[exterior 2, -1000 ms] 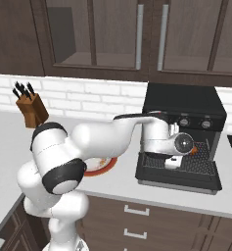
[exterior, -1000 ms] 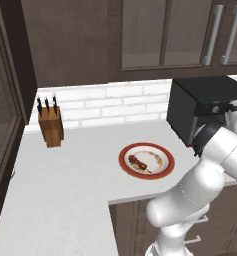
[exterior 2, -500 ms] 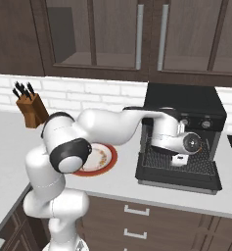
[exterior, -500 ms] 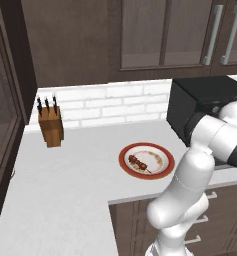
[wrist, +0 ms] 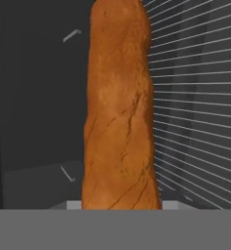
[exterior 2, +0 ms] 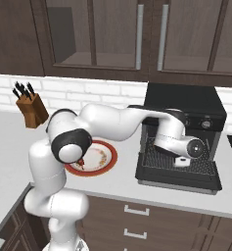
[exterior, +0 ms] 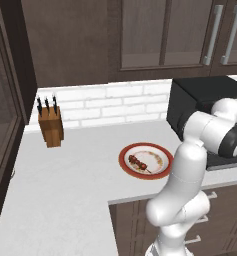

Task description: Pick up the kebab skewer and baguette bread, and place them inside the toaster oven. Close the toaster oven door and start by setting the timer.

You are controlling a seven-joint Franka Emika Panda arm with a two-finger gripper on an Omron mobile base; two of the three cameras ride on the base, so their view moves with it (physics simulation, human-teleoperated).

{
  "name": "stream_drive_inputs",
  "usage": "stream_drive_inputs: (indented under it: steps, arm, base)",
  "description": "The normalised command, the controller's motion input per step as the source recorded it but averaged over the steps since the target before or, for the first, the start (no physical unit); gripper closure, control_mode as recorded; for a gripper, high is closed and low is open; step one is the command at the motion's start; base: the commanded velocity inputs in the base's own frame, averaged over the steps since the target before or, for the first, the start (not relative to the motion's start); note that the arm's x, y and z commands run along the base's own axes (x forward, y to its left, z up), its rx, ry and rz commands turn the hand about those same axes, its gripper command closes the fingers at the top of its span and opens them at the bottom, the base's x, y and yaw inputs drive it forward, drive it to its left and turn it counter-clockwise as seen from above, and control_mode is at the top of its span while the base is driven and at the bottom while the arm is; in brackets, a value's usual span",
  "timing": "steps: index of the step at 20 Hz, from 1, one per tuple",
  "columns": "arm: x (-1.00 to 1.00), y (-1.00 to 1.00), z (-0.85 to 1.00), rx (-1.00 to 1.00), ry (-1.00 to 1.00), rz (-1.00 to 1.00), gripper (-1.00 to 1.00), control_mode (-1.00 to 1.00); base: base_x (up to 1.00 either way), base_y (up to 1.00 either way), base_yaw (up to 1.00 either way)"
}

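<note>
One baguette bread [wrist: 119,107] runs lengthwise up my hand view, its long axis in line with my reach, the far end pointing deeper into the toaster oven [exterior 2: 183,139]. It rises from right where my claw sits at the bottom edge of that view, so the near end is at my fingers. Whether they are clamped on the loaf or slack beside it I cannot tell, since the fingertips themselves are hidden. The wire rack [wrist: 195,97] lies beside the loaf, with the dark oven wall on the other side. In the right base view my hand is inside the oven mouth, over the lowered toaster oven door [exterior 2: 178,179]. Back on the counter [exterior: 70,185], the kebab skewer [exterior: 139,163] lies on the red-rimmed plate [exterior: 127,155], well apart from me.
</note>
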Motion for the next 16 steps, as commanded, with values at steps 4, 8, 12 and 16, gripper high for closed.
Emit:
stream_drive_inputs:
  steps: [4,8,12,16]
  arm:
    - [0.11,0.12,0.0,0.0,0.0,0.0,1.0,-1.0]
    - [0.11,0.15,0.0,0.0,0.0,0.0,-1.0,-1.0]
    - [0.0,0.01,0.0,0.0,0.0,0.0,-1.0,-1.0]
    - [0.05,0.0,0.0,0.0,0.0,0.0,-1.0,-1.0]
  base:
    - [0.0,0.0,0.0]
    - [0.0,0.0,0.0]
    - [0.0,0.0,0.0]
    - [0.0,0.0,0.0]
